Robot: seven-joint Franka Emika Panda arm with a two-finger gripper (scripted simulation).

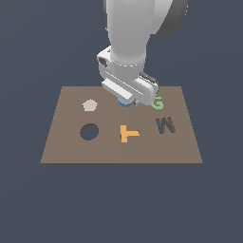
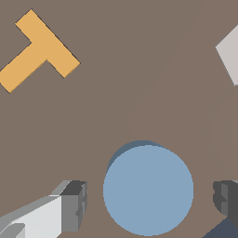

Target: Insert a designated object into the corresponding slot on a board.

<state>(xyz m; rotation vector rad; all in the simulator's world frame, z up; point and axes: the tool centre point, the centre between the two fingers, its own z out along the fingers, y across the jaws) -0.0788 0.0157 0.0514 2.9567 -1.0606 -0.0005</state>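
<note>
Wrist view, claw (image 2: 148,197) spread wide, fingers either side of blue disc (image 2: 148,189), not touching, on board (image 2: 139,93)

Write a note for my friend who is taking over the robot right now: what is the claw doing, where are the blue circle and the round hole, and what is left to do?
Claw: the gripper is open and low over the board, one finger on each side of the blue disc, with gaps both sides. Nothing is gripped.
Blue disc: lying on the board near its far edge, between the white pentagon and the green G.
Round hole: empty, at the exterior view's left, in front of the pentagon and beside the orange T.
Done: claw lined up around the disc.
Left: close on the disc, lift it, carry it to the round hole, drop it in.
</note>
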